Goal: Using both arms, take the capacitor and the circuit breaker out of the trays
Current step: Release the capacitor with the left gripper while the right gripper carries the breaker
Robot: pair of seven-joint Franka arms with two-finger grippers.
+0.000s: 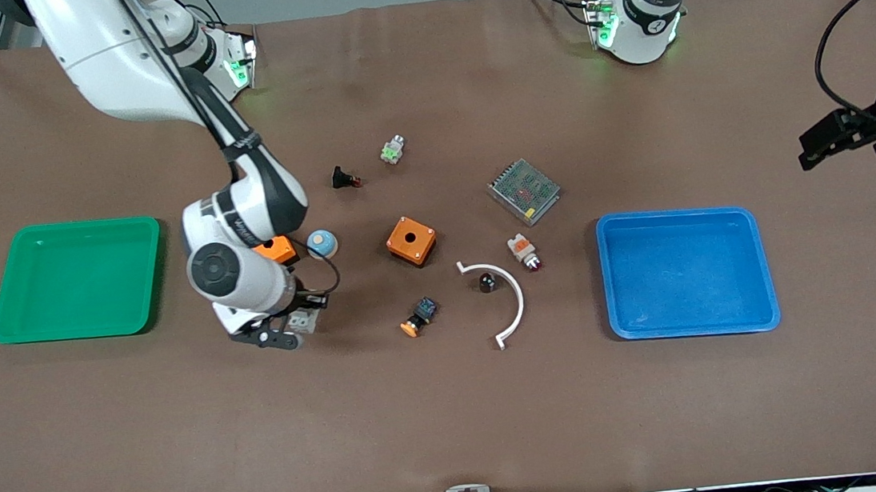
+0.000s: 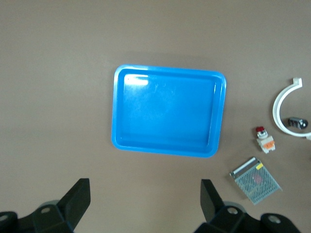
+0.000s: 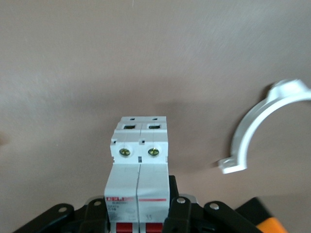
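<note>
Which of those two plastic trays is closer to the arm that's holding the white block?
The green tray, at the right arm's end of the table. The right gripper is shut on the breaker beside it; the blue tray lies toward the left arm's end.

green tray [image 1: 75, 279], blue tray [image 1: 687, 271], orange box [image 1: 411, 240], white curved clamp [image 1: 509, 302], meshed grey module [image 1: 524, 190]

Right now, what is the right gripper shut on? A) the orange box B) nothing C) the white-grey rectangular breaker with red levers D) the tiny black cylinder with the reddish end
C: the right wrist view shows the breaker clamped between the right gripper's fingers, above the bare table.
</note>
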